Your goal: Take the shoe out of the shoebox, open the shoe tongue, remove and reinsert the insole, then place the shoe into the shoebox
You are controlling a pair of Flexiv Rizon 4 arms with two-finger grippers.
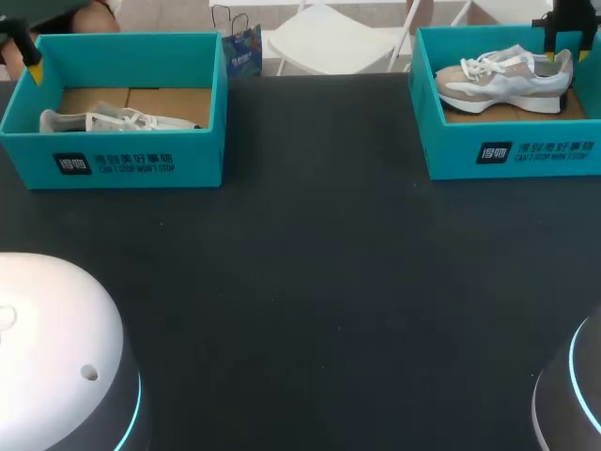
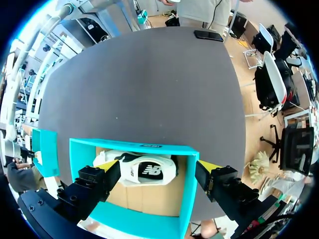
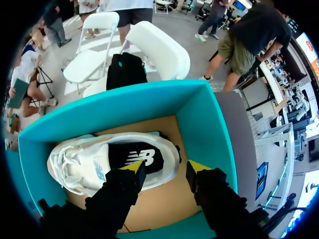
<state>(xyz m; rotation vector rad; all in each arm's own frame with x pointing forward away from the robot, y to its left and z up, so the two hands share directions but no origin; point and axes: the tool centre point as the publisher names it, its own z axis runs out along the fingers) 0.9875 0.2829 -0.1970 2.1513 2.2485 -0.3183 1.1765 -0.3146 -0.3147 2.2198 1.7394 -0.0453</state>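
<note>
In the right shoebox (image 3: 199, 119), teal, a white sneaker (image 3: 114, 162). Above its heel, the right gripper (image 3: 162, 169), fingers spread. In the left shoebox (image 2: 134, 147), a second sneaker (image 2: 137, 169); over it the left gripper (image 2: 158, 166), spread wide. Beneath both boxes, the dark table (image 1: 300, 282).

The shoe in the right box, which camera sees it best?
The right wrist view: the shoe fills the middle, seen from above in its teal box, with the right gripper open at its heel. The head view shows it small and sideways. The left wrist view mainly shows the other shoe.
</note>
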